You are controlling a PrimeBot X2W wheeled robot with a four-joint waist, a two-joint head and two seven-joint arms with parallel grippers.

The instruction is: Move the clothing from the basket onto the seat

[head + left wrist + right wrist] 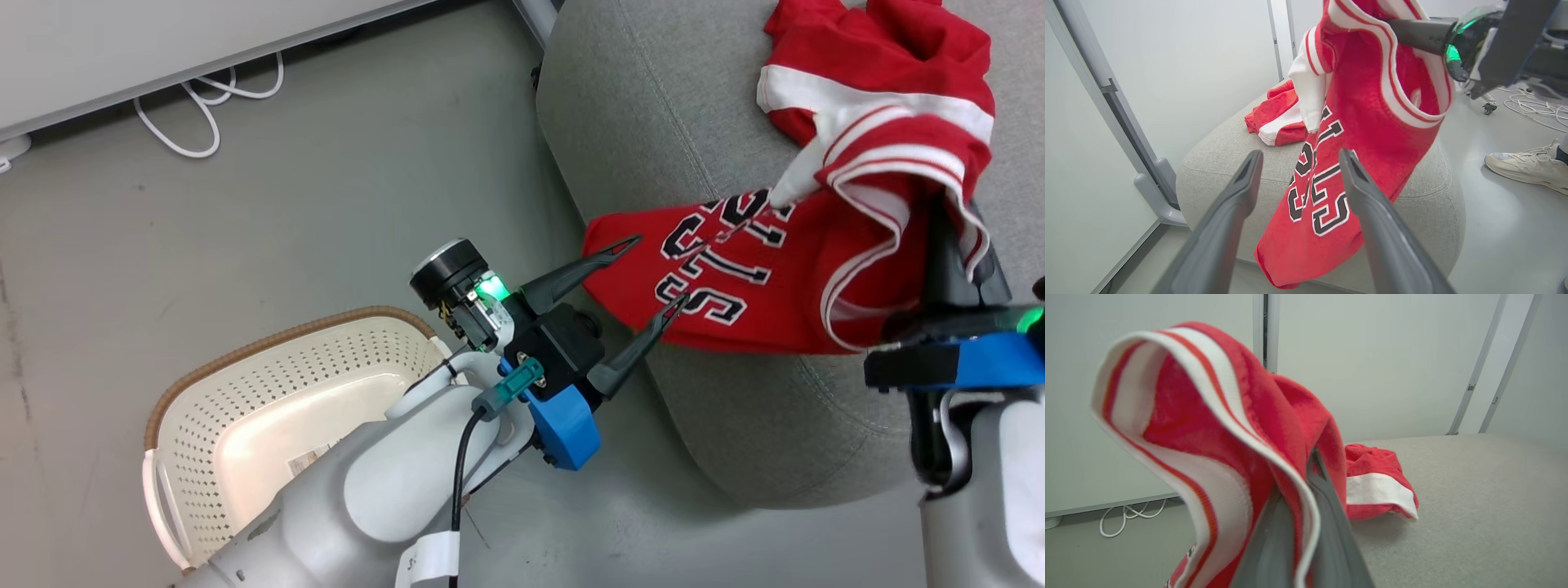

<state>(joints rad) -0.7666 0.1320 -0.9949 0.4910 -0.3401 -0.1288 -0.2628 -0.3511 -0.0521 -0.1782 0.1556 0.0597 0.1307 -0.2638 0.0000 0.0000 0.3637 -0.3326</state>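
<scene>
Hanging from the right gripper (1312, 469), which is clamped on its white-and-red trimmed opening, the lettered jersey (775, 278) is held above the seat (653, 106) at the cushion's near edge, with its lower hem dangling past that rounded edge. It is judged to be held high by the trim so that the cloth falls straight and can be laid flat rather than heaped. The left gripper (660, 269) is kept released, its two fingers spread wide just beside the hem with nothing between them, presumably so the loose end can be caught and drawn onto the cushion. A second red garment (1276, 116) is already laid near the seat's far edge. The basket (245, 384) is left on the floor beside the seat's corner, and no clothing is seen in the part that shows, where a barcode sticker (310, 461) lies on the bottom. The task is judged nearly done.
</scene>
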